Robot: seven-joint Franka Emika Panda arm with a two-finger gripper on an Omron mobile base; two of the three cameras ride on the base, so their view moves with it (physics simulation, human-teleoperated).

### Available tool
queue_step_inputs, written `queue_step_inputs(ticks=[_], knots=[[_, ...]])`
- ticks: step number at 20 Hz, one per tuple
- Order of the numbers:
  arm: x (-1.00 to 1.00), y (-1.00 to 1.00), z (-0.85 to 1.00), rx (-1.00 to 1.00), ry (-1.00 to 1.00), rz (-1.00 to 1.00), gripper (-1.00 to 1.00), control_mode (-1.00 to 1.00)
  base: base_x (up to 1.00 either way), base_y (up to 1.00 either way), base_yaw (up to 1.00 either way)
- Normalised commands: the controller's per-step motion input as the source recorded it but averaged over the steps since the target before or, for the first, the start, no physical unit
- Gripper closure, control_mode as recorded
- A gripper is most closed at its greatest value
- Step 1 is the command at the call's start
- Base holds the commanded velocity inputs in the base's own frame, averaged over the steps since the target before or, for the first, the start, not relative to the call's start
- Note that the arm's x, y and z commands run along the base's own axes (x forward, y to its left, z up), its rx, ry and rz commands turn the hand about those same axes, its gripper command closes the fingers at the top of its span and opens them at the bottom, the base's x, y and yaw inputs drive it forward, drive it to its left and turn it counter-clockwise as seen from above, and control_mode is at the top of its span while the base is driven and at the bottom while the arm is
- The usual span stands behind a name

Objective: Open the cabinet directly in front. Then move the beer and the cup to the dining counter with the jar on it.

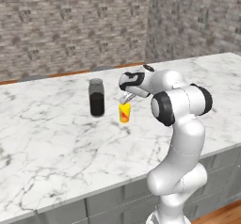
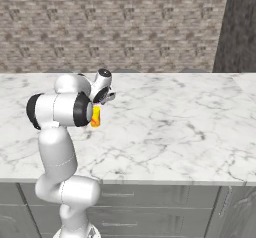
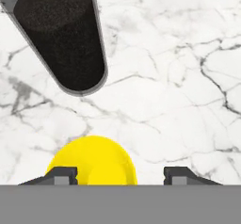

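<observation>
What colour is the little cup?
The cup is bright yellow with a red-orange mark, clearest in the left base view.

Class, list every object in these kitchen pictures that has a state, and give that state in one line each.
cup: upright on the dining counter, standing below the open jaws, right of the jar.
jar: upright on the counter, apart from the cup.
gripper: jaws open, directly above the cup.

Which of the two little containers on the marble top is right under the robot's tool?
The yellow cup, directly below the tool. The black jar with the grey top stands apart, off to one side.
</observation>
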Motion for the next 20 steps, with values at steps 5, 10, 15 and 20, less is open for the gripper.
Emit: queue_step_inputs(ticks=[5, 10, 15, 20], knots=[[-0.04, 0.0, 0.61, 0.0, 0.0, 0.0, -1.0, -1.0, 0.0, 0.0, 0.0], [-0.72, -0.28, 1.0, 0.04, -0.03, 0.0, -1.0, -1.0, 0.0, 0.0, 0.0], [-1.0, -0.62, 1.0, 0.15, -0.44, 0.0, -1.0, -1.0, 0.0, 0.0, 0.0], [-1.0, -0.55, 1.0, 0.23, -0.67, 0.0, -1.0, -1.0, 0.0, 0.0, 0.0]])
